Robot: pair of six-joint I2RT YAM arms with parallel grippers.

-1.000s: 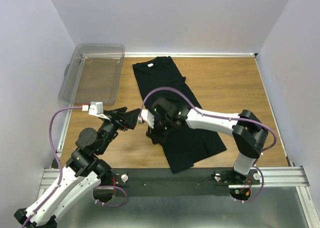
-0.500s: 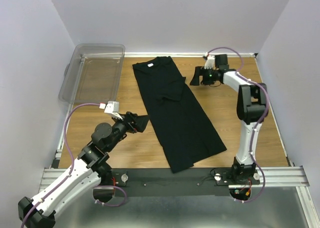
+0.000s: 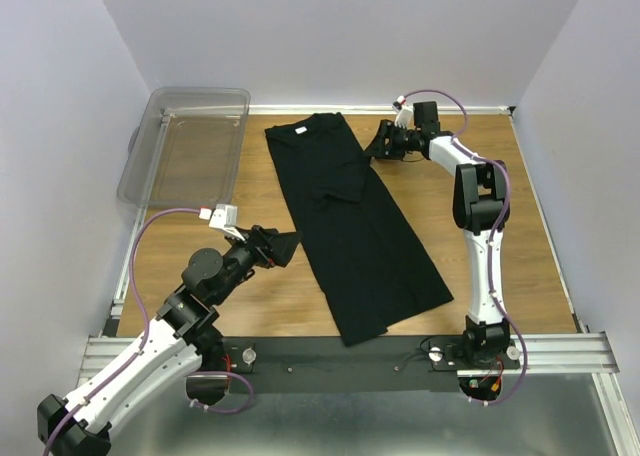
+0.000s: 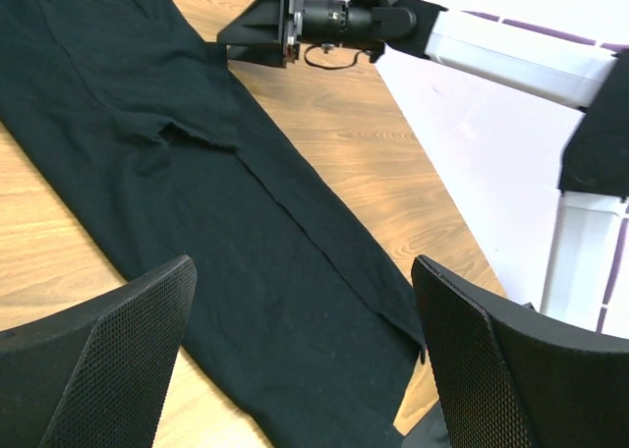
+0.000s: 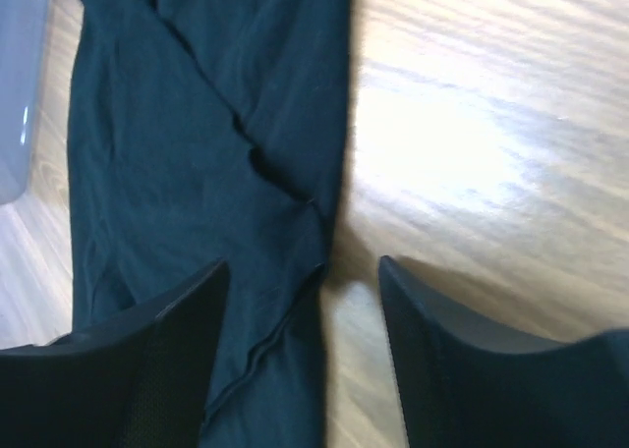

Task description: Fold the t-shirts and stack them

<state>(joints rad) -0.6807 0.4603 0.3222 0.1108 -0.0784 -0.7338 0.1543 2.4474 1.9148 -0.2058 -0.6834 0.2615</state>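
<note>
The right arm has swung off the middle of the cloth, where it lay a second ago, and now stretches up the right of the top view, putting the right gripper (image 3: 383,142) just beside the collar end of the t-shirt (image 3: 350,216); the left arm has edged a little toward the lower right. The shirt lies flat on the table (image 3: 460,206), folded lengthwise into a long strip that runs from the upper centre of the frame, white neck label (image 3: 300,131) uppermost, down to the lower centre-right. Both claws are released: the right wrist view shows its fingers apart with only the shirt's edge and bare wood between them, and the left gripper (image 3: 283,244) hangs spread wide left of the strip, apart from it. The crosswise fold is not yet done, and no second shirt or stack shows. The main risk, as I judge it, is a shallow pinch at that right edge: catching only the top layer would peel the long fold open and let the tucked sleeve (image 4: 187,134) slide out. Even with the right arm bent at the elbow, it may have little room to carry the collar end down the strip, so the cloth could drag on the wood and bunch. A lift from one corner alone would likely skew the strip. The clear bin (image 3: 185,146) at upper left stands well clear.
</note>
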